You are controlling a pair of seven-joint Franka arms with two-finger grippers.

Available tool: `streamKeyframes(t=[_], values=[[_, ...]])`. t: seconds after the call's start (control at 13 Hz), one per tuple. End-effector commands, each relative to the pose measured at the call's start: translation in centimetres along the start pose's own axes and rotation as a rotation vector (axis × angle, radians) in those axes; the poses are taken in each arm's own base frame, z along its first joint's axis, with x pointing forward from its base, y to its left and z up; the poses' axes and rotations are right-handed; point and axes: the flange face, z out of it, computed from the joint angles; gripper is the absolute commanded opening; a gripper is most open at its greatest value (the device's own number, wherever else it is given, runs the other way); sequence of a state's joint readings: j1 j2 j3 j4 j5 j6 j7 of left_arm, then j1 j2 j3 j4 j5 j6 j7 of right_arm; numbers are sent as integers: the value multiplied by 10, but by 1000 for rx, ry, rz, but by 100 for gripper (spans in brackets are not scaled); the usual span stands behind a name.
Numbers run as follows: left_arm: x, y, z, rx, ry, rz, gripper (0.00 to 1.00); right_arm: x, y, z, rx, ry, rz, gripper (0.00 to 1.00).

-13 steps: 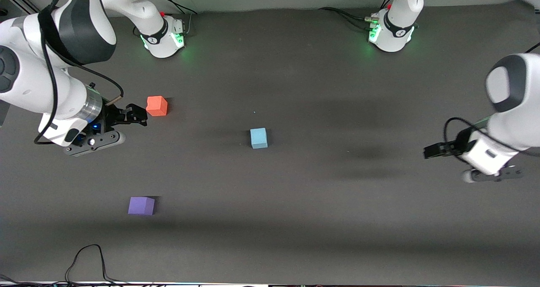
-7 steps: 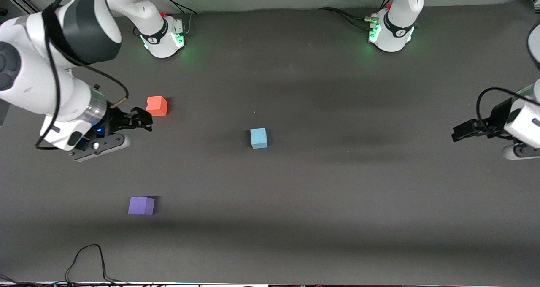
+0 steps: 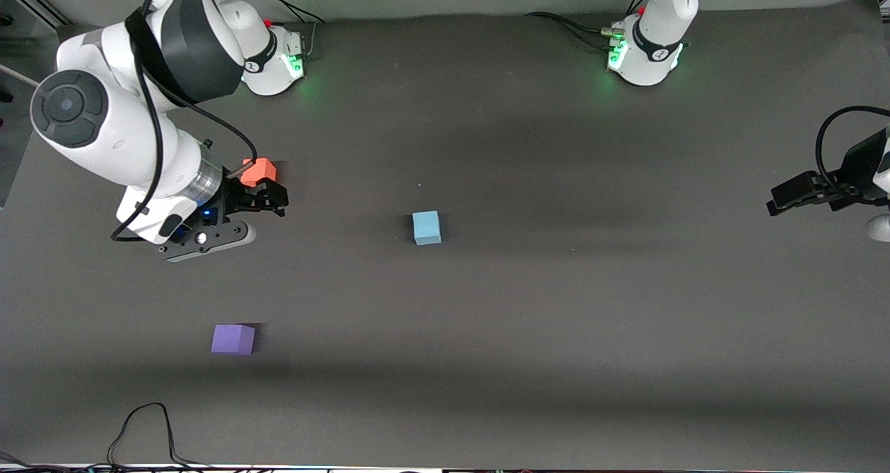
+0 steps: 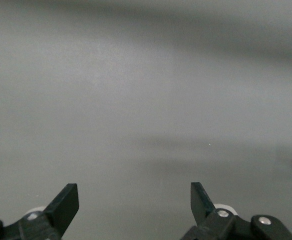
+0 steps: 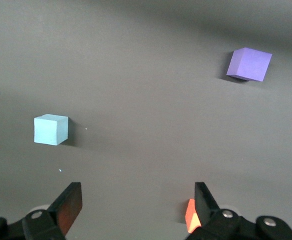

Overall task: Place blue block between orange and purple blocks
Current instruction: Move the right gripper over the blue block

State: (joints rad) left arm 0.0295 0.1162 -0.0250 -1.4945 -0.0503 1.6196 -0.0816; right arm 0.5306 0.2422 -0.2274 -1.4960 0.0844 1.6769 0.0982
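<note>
Right end effector shifted toward the blue block, open beside the orange block, blue block mid-bench, apart, purple block nearer the camera, left end effector withdrawn, open.

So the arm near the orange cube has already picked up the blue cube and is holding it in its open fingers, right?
No. The front view shows the blue cube lying alone on the table, untouched. The right gripper by the orange cube has open fingers, but they hold nothing.

High front camera — wrist cameras face tabletop.
</note>
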Motion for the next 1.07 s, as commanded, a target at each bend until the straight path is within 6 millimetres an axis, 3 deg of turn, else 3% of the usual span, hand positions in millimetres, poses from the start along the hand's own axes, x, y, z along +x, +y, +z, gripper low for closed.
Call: streamKeyframes(t=[0.0,0.23,0.61,0.84,1.0], values=[[-9,6,-2,16,-10,30,100,2,-9,-2,11,10,37,100],[-20,13,-7,16,12,50,100,5,-7,0,12,16,42,100],[-21,2,-7,19,0,55,100,6,-3,8,-4,-4,29,100],[-21,1,-7,21,-2,53,100,6,6,24,0,-33,50,100],[-21,2,-7,19,-3,53,100,15,-2,46,-11,-48,57,100]])
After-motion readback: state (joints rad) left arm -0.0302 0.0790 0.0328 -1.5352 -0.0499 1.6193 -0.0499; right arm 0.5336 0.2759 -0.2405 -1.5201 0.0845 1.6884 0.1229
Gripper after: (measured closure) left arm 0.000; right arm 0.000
